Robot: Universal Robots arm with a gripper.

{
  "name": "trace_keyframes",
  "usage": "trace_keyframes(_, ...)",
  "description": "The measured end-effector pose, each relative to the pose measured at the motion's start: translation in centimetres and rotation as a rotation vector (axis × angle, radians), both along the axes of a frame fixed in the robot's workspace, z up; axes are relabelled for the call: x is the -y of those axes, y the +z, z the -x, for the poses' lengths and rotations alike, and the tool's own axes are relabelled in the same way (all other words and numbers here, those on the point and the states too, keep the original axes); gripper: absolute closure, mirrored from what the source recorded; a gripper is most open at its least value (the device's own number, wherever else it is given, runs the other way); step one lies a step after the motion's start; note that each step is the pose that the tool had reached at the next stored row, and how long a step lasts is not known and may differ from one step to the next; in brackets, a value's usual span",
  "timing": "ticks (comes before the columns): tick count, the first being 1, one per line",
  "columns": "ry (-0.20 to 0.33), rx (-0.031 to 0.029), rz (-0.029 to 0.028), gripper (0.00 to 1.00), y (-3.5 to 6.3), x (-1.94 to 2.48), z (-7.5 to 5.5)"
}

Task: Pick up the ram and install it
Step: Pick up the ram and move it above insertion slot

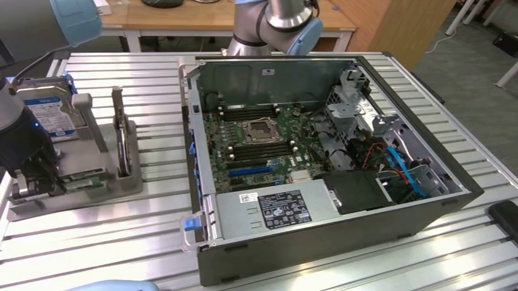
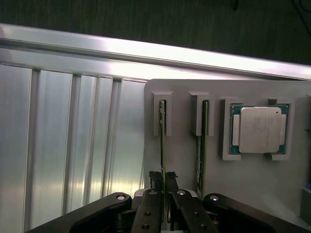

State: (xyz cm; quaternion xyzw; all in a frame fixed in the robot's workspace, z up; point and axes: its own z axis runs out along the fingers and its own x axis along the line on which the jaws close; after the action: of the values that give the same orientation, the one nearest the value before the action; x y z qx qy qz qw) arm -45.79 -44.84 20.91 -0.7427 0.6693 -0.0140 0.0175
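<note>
Wrist view: your gripper (image 2: 163, 180) is clamped on the ram (image 2: 162, 141), which stands on edge in the holder (image 2: 272, 179) slot nearest the holder's edge, beside a second stick (image 2: 200, 145) and a processor (image 2: 256, 129). Exterior view: the holder lies on the slatted table (image 1: 137, 73) at that view's left, just beside the open computer case (image 1: 267, 76).

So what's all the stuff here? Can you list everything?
ram: one, green, upright in a holder slot
second stick: one, green, next slot
processor chip: one, silver, holder pocket
hard drive: one, silver with blue label, on holder
dark card: one, upright on holder
holder: one, grey, on table
computer case: one, dark, open, mid-table
table: one, silver slats
robot arm: one, silver and blue, behind case
end effector: one, black, at the ram
</note>
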Motion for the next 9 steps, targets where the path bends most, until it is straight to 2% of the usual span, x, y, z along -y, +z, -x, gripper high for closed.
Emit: trace_keyframes(9, 0.000, -0.0008, -0.0027, 0.86, 0.94, 0.01, -0.02)
